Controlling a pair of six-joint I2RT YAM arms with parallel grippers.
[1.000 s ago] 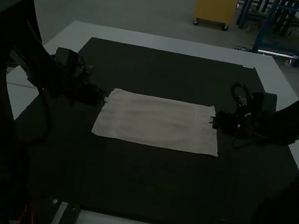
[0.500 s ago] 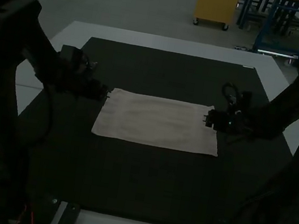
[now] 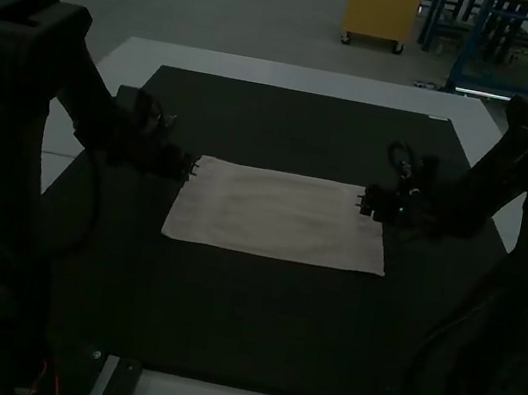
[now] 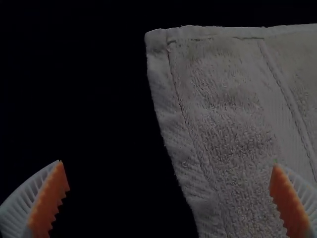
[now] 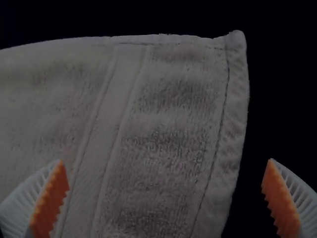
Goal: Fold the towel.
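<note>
Towel (image 3: 276, 215) lies flat on dark mat (image 3: 256, 308); left gripper (image 4: 168, 163) and right gripper (image 5: 166, 160), fingers parted, at its short ends near the far corners. Height hard to judge in this gloom; best descend evenly, pinch shallowly, lift together.

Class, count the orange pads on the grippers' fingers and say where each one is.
4. On the left gripper, one pad is over the towel, another over the dark mat. On the right gripper, likewise: one over towel, one over mat.
</note>
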